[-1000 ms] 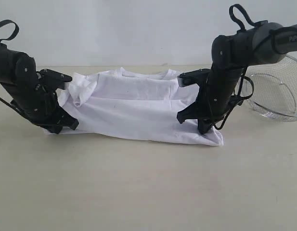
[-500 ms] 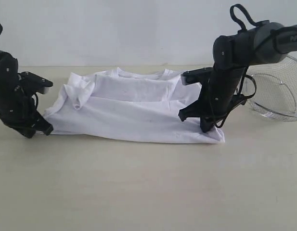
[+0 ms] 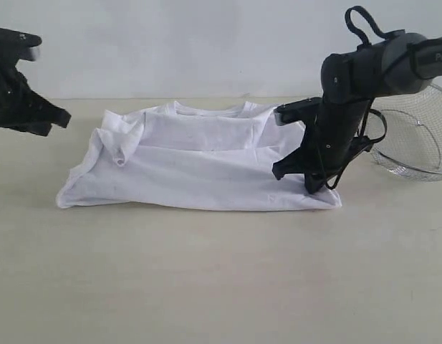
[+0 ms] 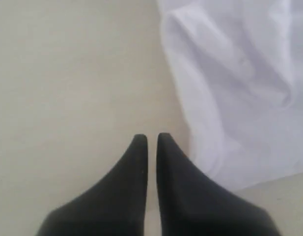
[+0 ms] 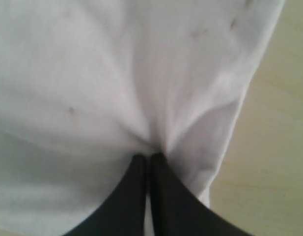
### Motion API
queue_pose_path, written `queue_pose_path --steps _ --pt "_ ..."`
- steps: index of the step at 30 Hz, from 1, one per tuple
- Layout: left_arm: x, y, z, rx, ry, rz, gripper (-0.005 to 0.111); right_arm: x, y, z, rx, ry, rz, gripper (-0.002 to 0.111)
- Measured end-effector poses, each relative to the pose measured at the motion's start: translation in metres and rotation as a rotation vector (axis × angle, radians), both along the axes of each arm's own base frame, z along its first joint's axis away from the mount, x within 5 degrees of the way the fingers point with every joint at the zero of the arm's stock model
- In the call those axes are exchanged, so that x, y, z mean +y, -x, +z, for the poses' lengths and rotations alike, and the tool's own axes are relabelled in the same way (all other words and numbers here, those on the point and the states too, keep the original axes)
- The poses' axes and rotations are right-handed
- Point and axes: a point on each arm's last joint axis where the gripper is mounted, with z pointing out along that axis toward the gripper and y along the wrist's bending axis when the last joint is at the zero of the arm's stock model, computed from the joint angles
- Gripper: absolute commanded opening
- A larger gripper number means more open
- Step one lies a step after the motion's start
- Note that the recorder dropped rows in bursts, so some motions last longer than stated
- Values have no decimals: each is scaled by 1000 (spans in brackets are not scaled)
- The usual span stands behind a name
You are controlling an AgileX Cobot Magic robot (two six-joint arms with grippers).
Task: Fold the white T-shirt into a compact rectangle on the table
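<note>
The white T-shirt (image 3: 199,161) lies half folded on the table (image 3: 221,287), neckline toward the wall, a sleeve bunched at its left end. My right gripper (image 3: 314,188) presses down on the shirt's front right corner. In the right wrist view it (image 5: 150,156) is shut, and the creases of the cloth (image 5: 117,73) run together at its tips. My left gripper (image 3: 61,117) hangs above the table, left of the shirt and apart from it. In the left wrist view it (image 4: 151,137) is shut with nothing in it, over bare table (image 4: 68,73), the shirt's edge (image 4: 230,98) beside it.
A wire basket (image 3: 410,140) stands at the back right, close behind my right arm. A pale wall runs behind the table. Bare tabletop stretches in front of the shirt and to its left.
My left gripper has let go of the shirt's left corner and risen up and to the left. The right gripper has shifted slightly right, drawing the shirt's right corner with it.
</note>
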Motion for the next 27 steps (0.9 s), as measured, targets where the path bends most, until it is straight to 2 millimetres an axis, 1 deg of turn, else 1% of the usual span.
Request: queue_pose_path --steps 2,5,9,11,14,15,16,17,18,19,21,23,27 --pt "-11 -1 -2 2 78 -4 5 -4 0 6 -20 18 9 0" --pt "-24 -3 -14 32 137 -27 5 -9 -2 24 -86 29 17 0" --pt "-40 -7 -40 94 151 -64 5 -8 -13 44 -177 16 35 0" --pt "-46 -8 -51 112 150 -76 5 -5 -18 47 -192 -5 43 0" --pt "-58 -13 -62 126 147 -100 5 0 -26 43 -200 -53 55 0" --pt "-66 -18 -65 122 148 -117 5 4 -33 38 -204 -81 67 0" --pt "-69 -21 -66 121 147 -124 5 6 -37 34 -198 -95 70 0" --pt "-73 -26 -72 126 147 -131 5 9 -42 25 -179 -116 71 0" --pt "-74 -28 -76 133 146 -131 5 10 -44 20 -169 -122 72 0" --pt "-74 -29 -85 152 142 -128 5 11 -47 10 -149 -132 67 0" --pt "-71 -29 -95 175 106 -132 5 12 -50 -1 -130 -133 69 0" --pt "-67 -29 -100 186 61 -121 5 12 -51 -2 -125 -137 68 0" --pt "-62 -32 -99 173 -6 -102 5 12 -52 -5 -113 -138 68 0"
